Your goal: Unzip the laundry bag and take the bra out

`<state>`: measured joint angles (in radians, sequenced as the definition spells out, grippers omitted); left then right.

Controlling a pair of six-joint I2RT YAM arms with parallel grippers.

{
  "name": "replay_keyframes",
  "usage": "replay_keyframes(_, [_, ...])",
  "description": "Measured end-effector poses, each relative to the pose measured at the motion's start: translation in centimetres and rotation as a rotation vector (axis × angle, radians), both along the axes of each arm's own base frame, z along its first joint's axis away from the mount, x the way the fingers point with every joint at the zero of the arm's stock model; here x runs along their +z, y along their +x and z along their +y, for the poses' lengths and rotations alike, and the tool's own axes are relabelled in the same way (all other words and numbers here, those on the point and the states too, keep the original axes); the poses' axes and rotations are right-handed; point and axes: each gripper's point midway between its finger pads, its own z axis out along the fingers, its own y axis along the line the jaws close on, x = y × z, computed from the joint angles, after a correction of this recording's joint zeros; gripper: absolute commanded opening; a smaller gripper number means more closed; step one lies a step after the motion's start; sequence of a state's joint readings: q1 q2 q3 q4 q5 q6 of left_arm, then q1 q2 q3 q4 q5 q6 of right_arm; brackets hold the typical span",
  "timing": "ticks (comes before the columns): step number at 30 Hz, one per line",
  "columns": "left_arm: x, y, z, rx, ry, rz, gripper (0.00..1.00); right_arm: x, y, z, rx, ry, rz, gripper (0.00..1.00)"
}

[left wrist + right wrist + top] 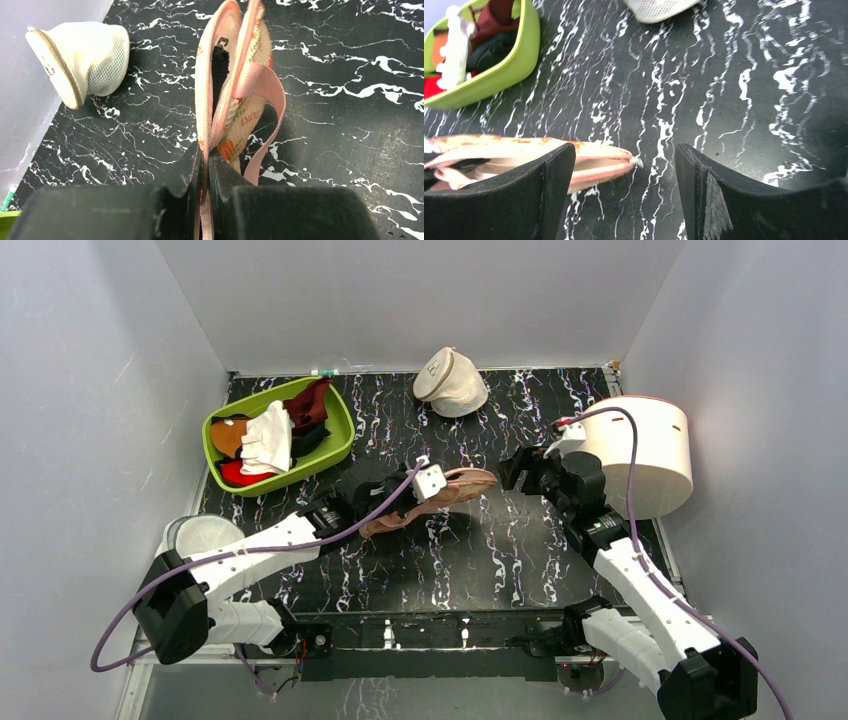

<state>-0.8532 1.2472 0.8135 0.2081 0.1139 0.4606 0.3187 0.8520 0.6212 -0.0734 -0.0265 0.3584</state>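
The peach-pink laundry bag (455,488) is held on edge over the middle of the table. My left gripper (395,512) is shut on its zipper edge at the near end. In the left wrist view the gripper (206,159) pinches the pink zipper tape, and the bag (250,55) gapes partly open. A black strap with a hook (219,75), part of the bra, shows inside; the white cups are hidden. My right gripper (508,472) is open and empty just right of the bag's far tip. In the right wrist view (624,152) the bag's silver zipper pull (637,161) lies between its fingers.
A green tub (340,445) with several clothes stands at the back left. A cream domed pouch (452,382) lies at the back centre. A white cylinder (655,455) stands at the right edge. A white round mesh bag (200,535) lies by the left arm.
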Motion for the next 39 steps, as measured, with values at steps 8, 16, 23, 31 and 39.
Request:
replay_keyframes(8, [1.8,-0.5,0.7,-0.027,-0.005,-0.080,0.00,-1.8,-1.0,4.0,0.235,0.038,0.078,0.79])
replay_keyframes(16, [-0.5,-1.5,-0.5,-0.077,0.228,-0.257,0.00,-2.1,0.3,2.4,0.103,0.033,0.125,0.85])
replay_keyframes(23, [-4.9,-5.9,-1.9,-0.232,0.387,-0.282,0.20,-2.3,0.5,1.5,0.059,0.014,0.131,0.87])
replay_keyframes(31, [-9.1,-11.2,-1.7,-0.398,0.423,-0.092,0.67,-1.0,0.0,0.9,0.049,-0.006,0.083,0.88])
replay_keyframes(39, [-7.1,-12.5,-3.6,-0.375,0.302,0.050,0.80,-0.9,-0.2,0.5,0.047,-0.031,0.073,0.88])
